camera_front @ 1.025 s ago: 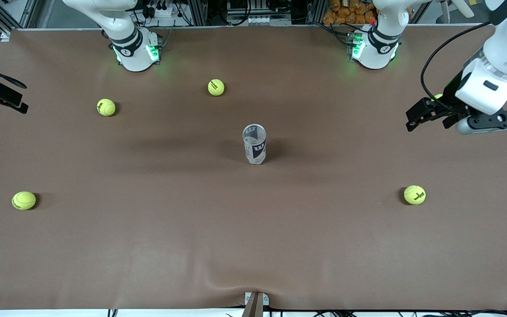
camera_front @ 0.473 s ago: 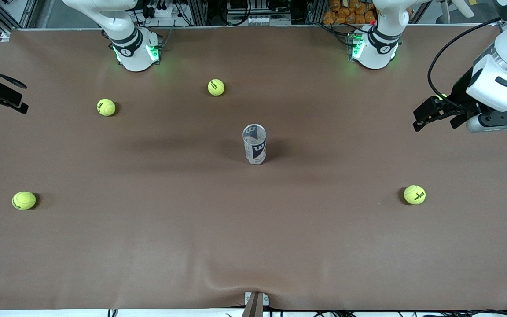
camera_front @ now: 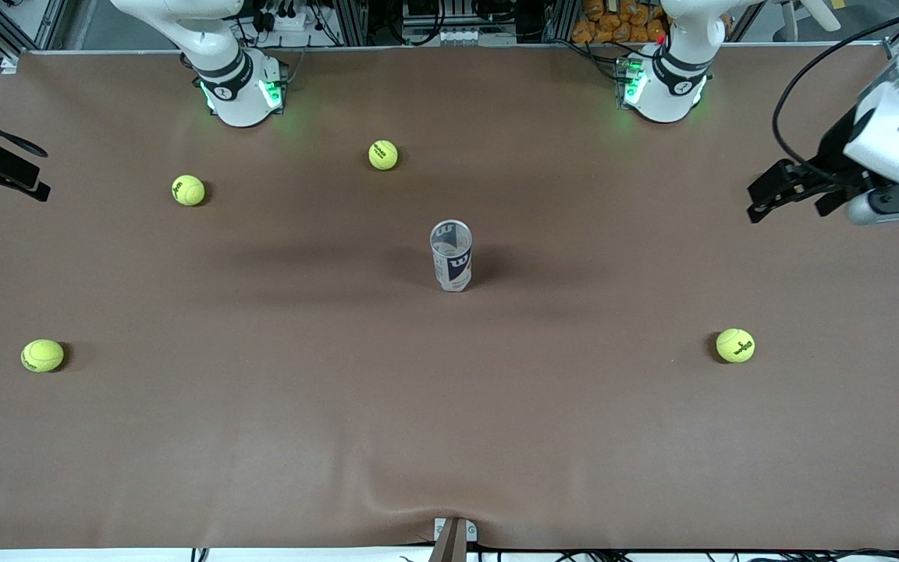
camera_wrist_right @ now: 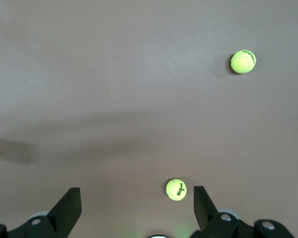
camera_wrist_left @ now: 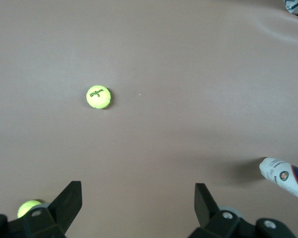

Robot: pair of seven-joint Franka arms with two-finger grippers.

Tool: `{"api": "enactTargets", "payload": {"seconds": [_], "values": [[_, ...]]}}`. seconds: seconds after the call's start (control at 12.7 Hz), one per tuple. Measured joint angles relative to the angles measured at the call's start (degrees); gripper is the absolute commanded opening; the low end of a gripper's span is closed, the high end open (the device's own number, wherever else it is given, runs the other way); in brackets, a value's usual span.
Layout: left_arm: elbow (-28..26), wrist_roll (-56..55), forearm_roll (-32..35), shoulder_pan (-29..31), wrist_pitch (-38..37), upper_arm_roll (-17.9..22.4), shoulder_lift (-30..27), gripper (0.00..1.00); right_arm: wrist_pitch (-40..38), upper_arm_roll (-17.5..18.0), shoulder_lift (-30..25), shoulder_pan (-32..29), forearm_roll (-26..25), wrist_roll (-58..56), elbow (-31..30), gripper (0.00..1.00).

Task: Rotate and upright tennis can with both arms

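while the tennis can (camera_front: 451, 255) is standing upright mid-worktop (camera_front: 449, 437), the left arm is moving and the right arm is waiting apart. the left gripper (camera_front: 783, 190) is hanging wide open and empty over the worktop's left-arm end. the right gripper (camera_wrist_right: 137, 210) is gaping empty too.

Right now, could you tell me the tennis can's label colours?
White and dark blue on the tennis can, clearest in the front view.

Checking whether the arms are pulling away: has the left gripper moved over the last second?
Yes. The left gripper, open, has drawn away from the upright tennis can, toward the left arm's end of the table.
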Motion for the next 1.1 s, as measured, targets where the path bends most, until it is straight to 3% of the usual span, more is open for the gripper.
{"api": "enactTargets", "payload": {"seconds": [0.16,0.47,0.63,1.1], "values": [[0.32,3.87,0.04,-2.92,-1.24,4.83,-0.09,1.0,0.0,0.0,0.0,0.0,0.0,0.0,0.0,1.0],[0.33,5.17,0.04,-19.02,-4.58,21.06,-0.28,1.0,0.0,0.0,0.0,0.0,0.0,0.0,0.0,1.0],[0.14,5.03,0.04,-25.6,-5.64,27.25,-0.83,1.0,0.0,0.0,0.0,0.0,0.0,0.0,0.0,1.0],[-0.8,2.59,0.25,-28.18,-6.67,28.95,-1.49,1.0,0.0,0.0,0.0,0.0,0.0,0.0,0.0,1.0]]}}
